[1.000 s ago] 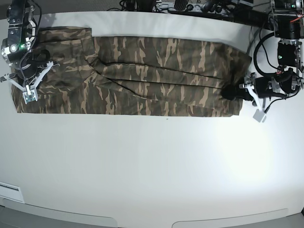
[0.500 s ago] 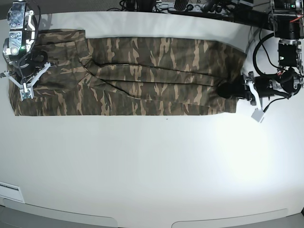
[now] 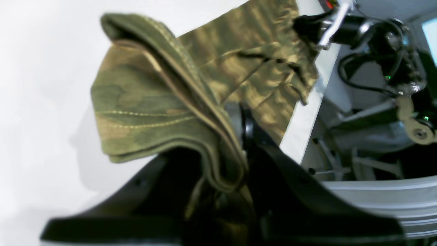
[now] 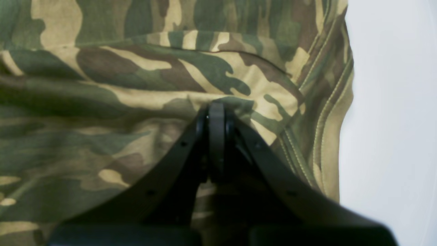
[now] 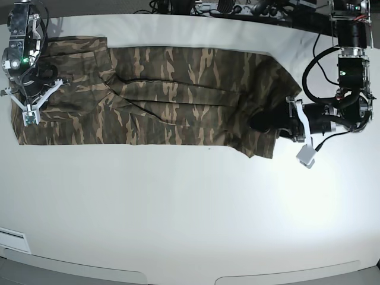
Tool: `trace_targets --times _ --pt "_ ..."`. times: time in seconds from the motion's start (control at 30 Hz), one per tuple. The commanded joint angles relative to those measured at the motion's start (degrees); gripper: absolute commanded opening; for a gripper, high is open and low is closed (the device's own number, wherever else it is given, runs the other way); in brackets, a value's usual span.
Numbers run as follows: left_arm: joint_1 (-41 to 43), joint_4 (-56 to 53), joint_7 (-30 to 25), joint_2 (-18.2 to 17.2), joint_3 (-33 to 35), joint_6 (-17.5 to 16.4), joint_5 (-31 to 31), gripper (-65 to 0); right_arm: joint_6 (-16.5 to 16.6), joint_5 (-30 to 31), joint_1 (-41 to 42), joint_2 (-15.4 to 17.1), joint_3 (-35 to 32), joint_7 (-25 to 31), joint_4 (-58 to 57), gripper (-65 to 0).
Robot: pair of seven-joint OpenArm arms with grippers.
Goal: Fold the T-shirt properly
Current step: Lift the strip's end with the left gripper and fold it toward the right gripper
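The T-shirt is a short-sleeved garment in woodland camouflage of brown, tan and dark green. It lies as a long, narrow band along the far edge of the white counter, reaching from near the far left corner most of the way toward the far right corner. It is folded lengthwise, with layered creases running along the band. Most of it rests flat on the counter. Its right end is bunched and drawn inward and slightly toward the near edge, so the band tapers there. In the left wrist view this end is raised off the counter, several hemmed, double-stitched layers stacked together.
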Motion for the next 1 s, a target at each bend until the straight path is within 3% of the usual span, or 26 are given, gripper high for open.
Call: trace_targets --times 0.0,0.17,0.37,0.63,0.97 --pt "-0.94 1.75 -0.68 0.04 -0.42 -0.92 -1.41 -65.0 1.03 1.09 -0.15 0.5 0.0 -1.33 0.28 -65.0" --pt "-0.59 2.25 -0.92 5.25 -0.37 -2.21 -1.41 -65.0 1.05 1.07 -0.15 0.5 0.0 -1.33 0.28 -65.0" --pt "0.31 2.21 -0.96 11.47 -0.35 -6.23 -1.41 -65.0 1.09 1.09 -0.13 0.5 0.0 -1.31 0.28 -65.0" --pt "0.33 1.62 -1.51 17.57 0.17 -6.5 -1.41 -65.0 3.06 1.07 -0.13 0.5 0.0 -1.95 0.28 -65.0" --pt "0.31 -5.84 -13.94 19.32 7.34 -6.5 6.95 -65.0 3.19 1.07 -0.13 0.52 0.0 -2.21 0.28 -65.0"
